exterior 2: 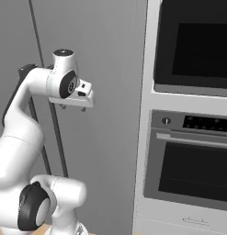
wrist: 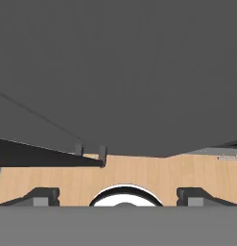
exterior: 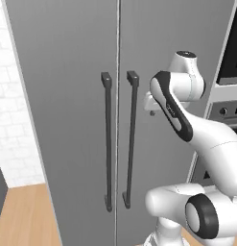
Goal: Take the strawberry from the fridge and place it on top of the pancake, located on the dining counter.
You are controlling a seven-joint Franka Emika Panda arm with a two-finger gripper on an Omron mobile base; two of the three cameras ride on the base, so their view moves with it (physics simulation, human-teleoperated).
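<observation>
The fridge [exterior: 67,96] is a tall grey cabinet with both doors shut and two long dark bar handles [exterior: 108,144] side by side at the centre seam. My gripper [exterior 2: 73,108] hangs in front of the right door, at about the height of the handle tops and a little to their right, pointing down. Its fingers stand wide apart with nothing between them [wrist: 117,194]. In the hand view the lower ends of the handles [wrist: 91,151] show above the wooden floor [wrist: 153,170]. The strawberry, the pancake and the dining counter are out of view.
A grey wall oven unit [exterior 2: 193,170] with a dark upper window [exterior 2: 197,46] stands directly right of the fridge. A white brick wall [exterior: 14,120] lies to the fridge's left, above wooden floor [exterior: 24,216]. My arm's elbow and base sit close before the right door.
</observation>
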